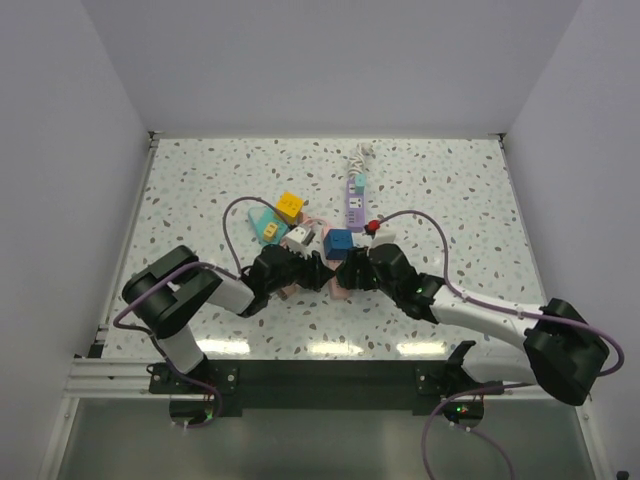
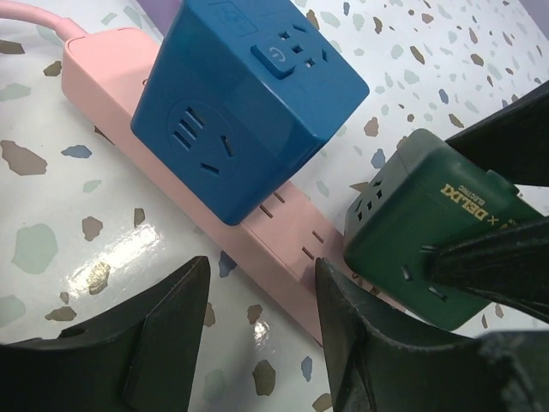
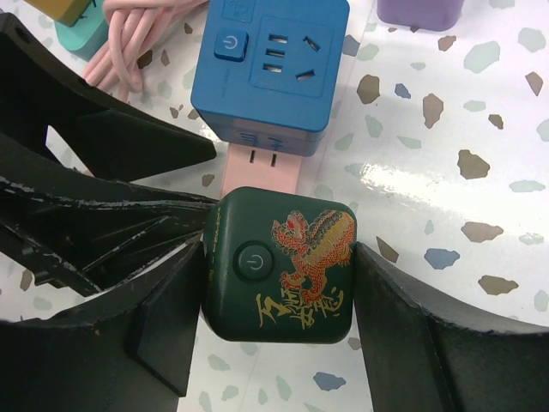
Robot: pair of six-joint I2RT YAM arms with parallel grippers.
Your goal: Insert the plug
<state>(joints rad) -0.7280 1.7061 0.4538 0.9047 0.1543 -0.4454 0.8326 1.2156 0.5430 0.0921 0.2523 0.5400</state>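
The right gripper (image 3: 279, 287) is clamped on the dark green cube adapter (image 3: 279, 266), one finger pressed to each side. The cube's top face, with a round power button and a red-and-gold dragon print, faces the wrist camera. The cube sits over the pink power strip (image 2: 283, 230). Whether its prongs are in the slots is hard to tell, since its underside is hidden.

At 12 o'clock from the green cube in the right wrist view, just beside it, a blue cube adapter (image 2: 249, 112) stands on the same pink strip.

The left gripper (image 2: 262, 322) comes in from 9 o'clock with its jaws spread. Its fingers (image 2: 163, 335) sit low by the strip's near edge, one over the table and the other over the strip, gripping nothing.

In the top view, on the speckled table (image 1: 450, 180), a purple power strip (image 1: 355, 195) lies at 1 o'clock from the blue cube. A teal adapter (image 1: 266, 228) and a yellow adapter (image 1: 290, 207) cluster at 9 to 10 o'clock.
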